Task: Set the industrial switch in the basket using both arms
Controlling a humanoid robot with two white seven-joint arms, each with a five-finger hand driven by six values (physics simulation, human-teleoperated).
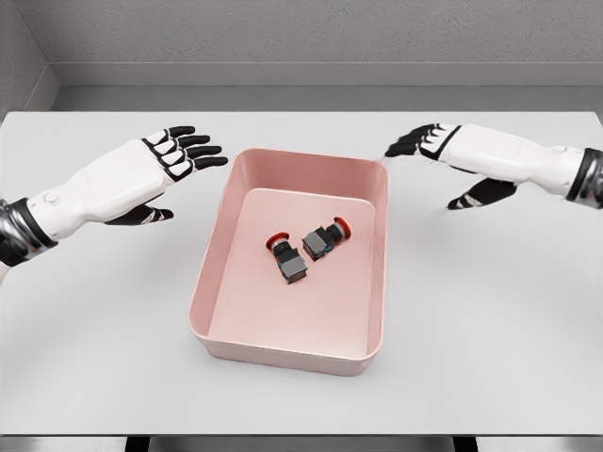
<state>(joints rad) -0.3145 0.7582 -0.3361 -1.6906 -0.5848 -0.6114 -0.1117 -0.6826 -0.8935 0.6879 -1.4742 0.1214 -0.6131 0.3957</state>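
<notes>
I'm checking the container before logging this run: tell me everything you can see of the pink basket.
The pink basket is a shallow rectangular tray with rounded corners and a smooth, plastic-looking surface. It sits flat on the white table, between the two hands, neither touching it. Two switches with red caps lie on its floor.

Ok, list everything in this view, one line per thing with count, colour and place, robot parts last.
table: one, white, filling most of the view under everything else.
basket: one, pink, rectangular tray shape, in the middle of the table.
industrial switches: two, dark grey bodies with red caps, lying on their sides on the basket floor; one left of centre, the other just right of it, close together near the middle.
wall: grey, behind the table's far edge.
left hand: one, white with black fingers, open, above the table left of the basket, holding nothing.
right hand: one, white with black fingers, open, near the basket's far right corner, holding nothing.
</notes>
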